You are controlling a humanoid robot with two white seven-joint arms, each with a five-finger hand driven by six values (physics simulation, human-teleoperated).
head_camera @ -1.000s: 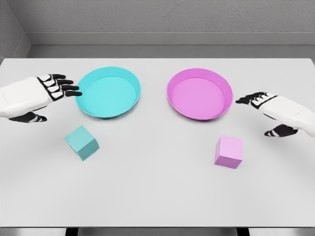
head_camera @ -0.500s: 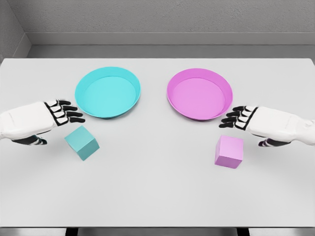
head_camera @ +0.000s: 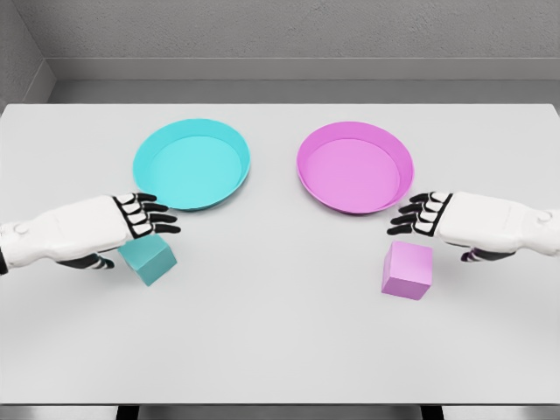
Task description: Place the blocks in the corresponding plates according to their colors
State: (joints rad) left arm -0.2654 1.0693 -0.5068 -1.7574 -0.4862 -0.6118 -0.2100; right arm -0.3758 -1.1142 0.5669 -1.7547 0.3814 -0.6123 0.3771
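Presently I have both hands low over the white table [head_camera: 280, 350], a flat matte slab. Beyond the fingertips sit two shallow round plates with raised rims: the cyan plate [head_camera: 192, 164] ahead of the left hand [head_camera: 131, 219], the magenta plate [head_camera: 354, 168] ahead of the right hand [head_camera: 437, 217]. Both plates hold nothing.

The cyan block [head_camera: 149, 259] lies under and just behind the left fingers [head_camera: 156, 219], partly covered by them, turned corner-on. The pink block [head_camera: 408, 269] sits just below the right fingers [head_camera: 409, 217], apart from them. Both are plain smooth cubes with sharp edges.

Each hand has its fingers extended and slightly spread, gripping nothing; whether the left fingertips touch the block I cannot tell.

Risks, in my judgement: the rotated cyan cube gives slanted faces, so an uneven close could twist or skid it across the slick table. The right hand looks forward of its cube; closing from there could nudge it away. A loose pinch may drop either block on a plate rim.
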